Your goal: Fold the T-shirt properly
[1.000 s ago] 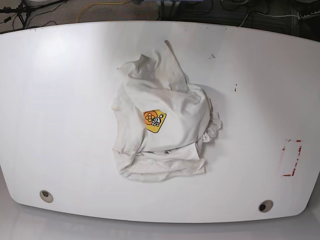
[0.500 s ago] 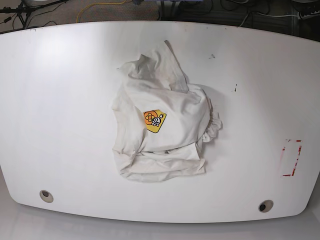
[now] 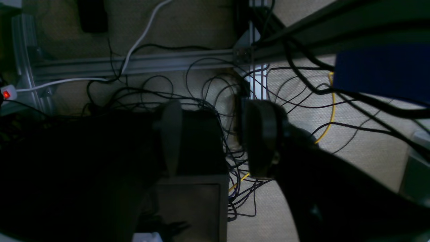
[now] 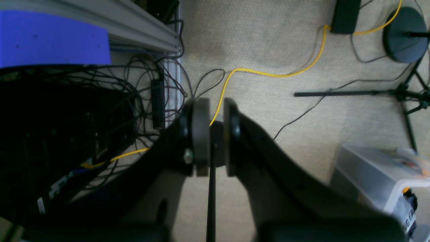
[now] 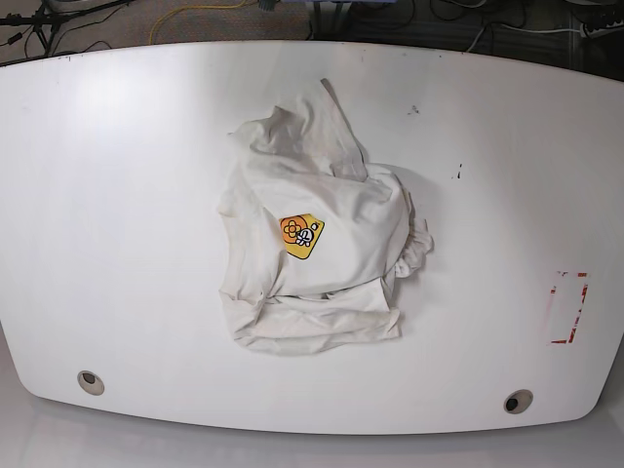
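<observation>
Lying crumpled mid-table, the T-shirt (image 5: 317, 249), unmoved since a second ago; hanging off-table over floor cables, left gripper (image 3: 215, 137) spread and empty, right gripper (image 4: 212, 132) nearly pressed together, empty; folding not yet begun.

A white table (image 5: 117, 195) with rounded corners fills the base view, with a red-outlined rectangle (image 5: 568, 308) marked near one edge. Below lies beige carpet (image 4: 268, 43) crossed by a yellow cable (image 4: 268, 74) and tangled black cables (image 3: 208, 90), beside grey aluminium framing (image 3: 134, 64) and a clear plastic bin (image 4: 376, 174).
</observation>
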### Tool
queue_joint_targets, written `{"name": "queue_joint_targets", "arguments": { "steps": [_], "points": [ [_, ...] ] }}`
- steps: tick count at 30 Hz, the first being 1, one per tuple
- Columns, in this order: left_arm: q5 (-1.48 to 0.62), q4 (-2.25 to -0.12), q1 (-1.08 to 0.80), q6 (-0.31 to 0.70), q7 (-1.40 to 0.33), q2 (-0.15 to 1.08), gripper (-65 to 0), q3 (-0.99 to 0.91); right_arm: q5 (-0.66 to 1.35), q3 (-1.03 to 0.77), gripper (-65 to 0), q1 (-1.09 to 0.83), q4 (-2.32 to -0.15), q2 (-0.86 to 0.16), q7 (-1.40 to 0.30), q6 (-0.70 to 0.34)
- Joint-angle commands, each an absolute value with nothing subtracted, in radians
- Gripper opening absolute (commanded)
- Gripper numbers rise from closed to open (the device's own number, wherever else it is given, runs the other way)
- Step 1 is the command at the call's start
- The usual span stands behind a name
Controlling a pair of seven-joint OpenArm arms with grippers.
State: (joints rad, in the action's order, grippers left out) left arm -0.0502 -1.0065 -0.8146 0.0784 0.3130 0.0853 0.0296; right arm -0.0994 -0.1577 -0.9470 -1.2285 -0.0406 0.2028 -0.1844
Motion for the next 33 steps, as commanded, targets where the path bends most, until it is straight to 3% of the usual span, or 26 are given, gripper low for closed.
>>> {"name": "queue_joint_targets", "arguments": {
  "steps": [1, 33],
  "points": [
    [-0.054, -1.074, -0.869, 0.077, 0.337, 0.078, -36.7, 0.015, -0.093, -0.161, -58.0, -0.993, -1.292, -0.037, 0.223, -0.187],
    [-0.077, -1.549, -1.196, 0.079, 0.395, 0.088, -36.9, -0.035, -0.099, -0.158, -58.0, -1.192, -1.603, -0.033, 0.218, -0.184]
  ]
}}
